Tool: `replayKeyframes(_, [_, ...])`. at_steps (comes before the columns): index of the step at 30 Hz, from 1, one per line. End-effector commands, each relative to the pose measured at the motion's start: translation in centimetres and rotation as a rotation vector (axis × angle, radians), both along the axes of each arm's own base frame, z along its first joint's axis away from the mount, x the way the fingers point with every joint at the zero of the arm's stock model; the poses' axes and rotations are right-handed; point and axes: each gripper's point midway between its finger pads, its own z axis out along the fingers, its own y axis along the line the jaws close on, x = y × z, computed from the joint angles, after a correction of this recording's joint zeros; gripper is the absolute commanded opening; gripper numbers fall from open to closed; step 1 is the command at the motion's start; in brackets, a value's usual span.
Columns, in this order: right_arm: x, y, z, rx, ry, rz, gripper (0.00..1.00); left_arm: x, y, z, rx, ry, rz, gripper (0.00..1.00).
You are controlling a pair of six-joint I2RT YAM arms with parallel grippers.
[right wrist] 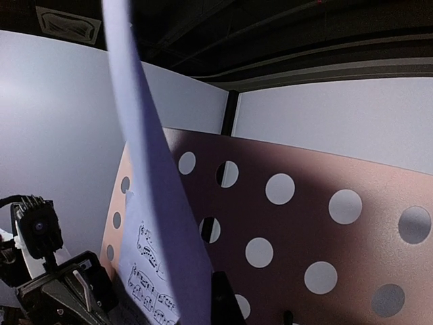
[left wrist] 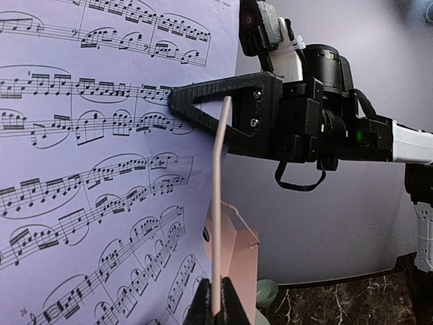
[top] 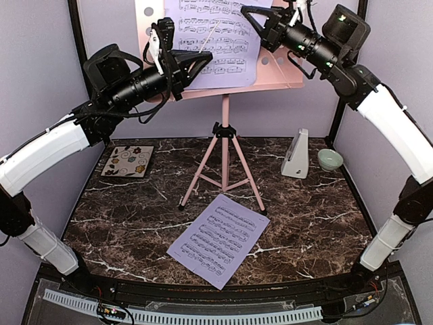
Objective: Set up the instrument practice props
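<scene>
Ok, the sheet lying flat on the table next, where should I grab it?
Probably the near corner of the loose page, coming in low from the arms' side. It lies flat on the table, turned diagonally, so that corner points toward the bases; it slightly overhangs the table's front edge, so a finger can slide under.

Pink stand (top: 224, 145) upright, lavender page (top: 216, 40) against it; second page (top: 218, 239) flat; metronome (top: 296, 154) upright.

Two sheet-music pages (top: 218, 239), one music stand (top: 281, 73), one metronome (top: 296, 154). One floral tile (top: 128, 161) and one green bowl (top: 329, 160).
</scene>
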Motion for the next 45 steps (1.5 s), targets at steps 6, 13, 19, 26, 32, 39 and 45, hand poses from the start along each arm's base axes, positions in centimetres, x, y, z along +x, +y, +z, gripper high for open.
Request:
replayKeyframes(6, [-0.7,0.9,2.1,0.048,-0.045,0.08,0.0,-2.4,0.6,2.9,-0.029,-0.124,-0.065,0.0])
replayKeyframes(13, [-0.8,1.4,1.4,0.02,-0.035,0.087,0.0,-2.8,0.8,3.2,-0.025,-0.15,-0.072,0.0])
replayKeyframes(19, [-0.8,1.9,0.7,-0.002,-0.031,0.085,0.0,-3.4,0.7,3.5,-0.018,-0.196,-0.087,0.0])
replayKeyframes(26, [-1.1,2.8,0.7,-0.006,-0.043,0.094,0.0,-3.5,0.4,3.0,0.021,-0.234,-0.088,0.0])
replayKeyframes(32, [-1.5,3.7,1.1,0.003,-0.06,0.108,0.0,-3.6,0.2,2.9,0.04,-0.255,-0.096,0.0])
replayKeyframes(39, [-1.8,4.6,0.7,-0.011,-0.062,0.115,0.0,-3.8,0.2,3.0,0.045,-0.269,-0.098,0.0])
replayKeyframes(45, [-1.8,4.9,0.5,-0.016,-0.072,0.114,0.0,-3.5,0.3,3.2,0.036,-0.263,-0.085,0.0])
